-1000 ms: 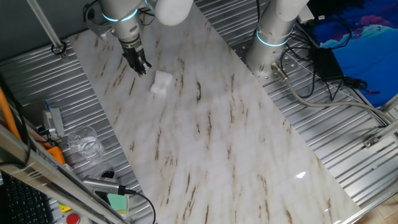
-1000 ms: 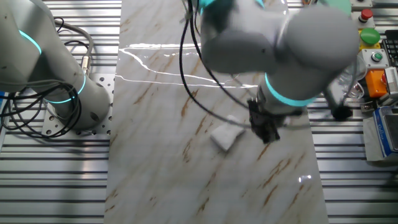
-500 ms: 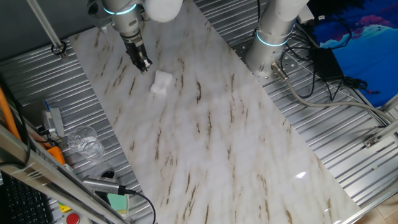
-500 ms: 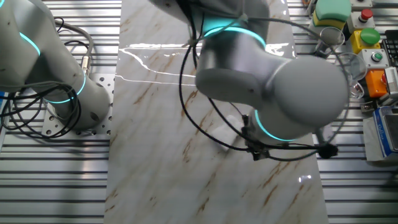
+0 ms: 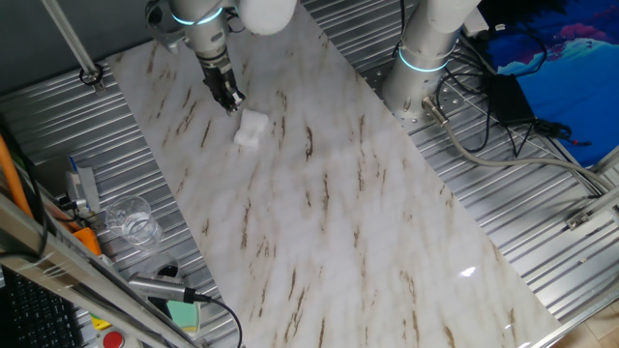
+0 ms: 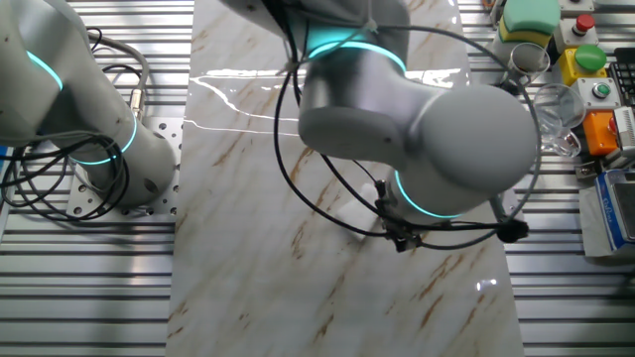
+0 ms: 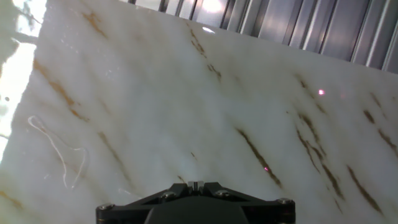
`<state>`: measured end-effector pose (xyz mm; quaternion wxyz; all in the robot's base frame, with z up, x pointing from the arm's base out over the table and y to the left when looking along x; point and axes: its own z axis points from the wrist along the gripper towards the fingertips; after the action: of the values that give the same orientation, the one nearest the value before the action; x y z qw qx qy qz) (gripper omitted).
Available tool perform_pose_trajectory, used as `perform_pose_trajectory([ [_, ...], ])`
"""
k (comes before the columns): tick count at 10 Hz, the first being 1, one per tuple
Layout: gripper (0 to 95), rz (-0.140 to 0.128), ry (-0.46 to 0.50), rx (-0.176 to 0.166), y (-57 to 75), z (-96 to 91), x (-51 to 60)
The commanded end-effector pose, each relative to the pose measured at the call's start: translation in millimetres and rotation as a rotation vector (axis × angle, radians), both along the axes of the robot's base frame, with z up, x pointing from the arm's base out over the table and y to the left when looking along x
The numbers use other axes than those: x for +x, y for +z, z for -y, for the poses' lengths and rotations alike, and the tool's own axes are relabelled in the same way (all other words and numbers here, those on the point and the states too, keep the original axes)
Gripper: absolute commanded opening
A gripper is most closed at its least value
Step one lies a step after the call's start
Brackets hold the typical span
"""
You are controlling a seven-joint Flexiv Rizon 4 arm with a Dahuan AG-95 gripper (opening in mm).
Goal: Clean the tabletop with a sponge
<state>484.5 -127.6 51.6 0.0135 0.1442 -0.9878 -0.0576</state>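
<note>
Sponge (image 5: 251,128) mostly hidden behind arm in other fixed view. Gripper (image 5: 232,101) just beside it above tabletop (image 5: 338,213); finger state unreadable.

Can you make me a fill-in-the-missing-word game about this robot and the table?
1. The sponge is colored ____.
2. The sponge lies on the ____ tabletop.
3. The gripper is ____ the sponge, not holding it.
4. The streaks on the tabletop are colored ____.

Missing words: white; marble; beside; brown
</note>
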Motion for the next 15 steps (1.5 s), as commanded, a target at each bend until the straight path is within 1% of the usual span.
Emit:
perform_pose_trajectory([
  [1,0.0,0.001,-0.006,0.016,0.8,-0.4,-1.6],
  [2,0.0,-0.001,-0.002,0.027,0.2,-0.1,-1.7],
  [3,0.0,0.002,0.02,0.025,0.1,0.0,-1.8],
  [4,0.0,0.037,0.142,-0.004,0.1,0.0,-1.8],
  [6,0.0,0.02,0.222,-0.001,0.1,0.0,-1.8],
  [7,0.0,0.011,0.239,0.001,0.1,0.0,-1.8],
  [8,0.0,0.01,0.257,0.004,0.1,0.0,-1.8],
  [10,0.0,0.005,0.241,0.005,0.1,0.0,-1.8],
  [11,19.0,0.008,0.251,0.011,-0.1,-0.6,-2.0],
  [12,57.0,0.016,0.259,0.019,-0.7,-1.5,-2.8],
  [13,76.0,0.041,0.271,0.039,-2.2,-2.9,-4.6],
  [14,95.0,0.054,0.272,0.057,-3.6,-5.1,-5.6],
  [15,95.0,0.058,0.265,0.058,-5.0,-8.5,-7.3],
])
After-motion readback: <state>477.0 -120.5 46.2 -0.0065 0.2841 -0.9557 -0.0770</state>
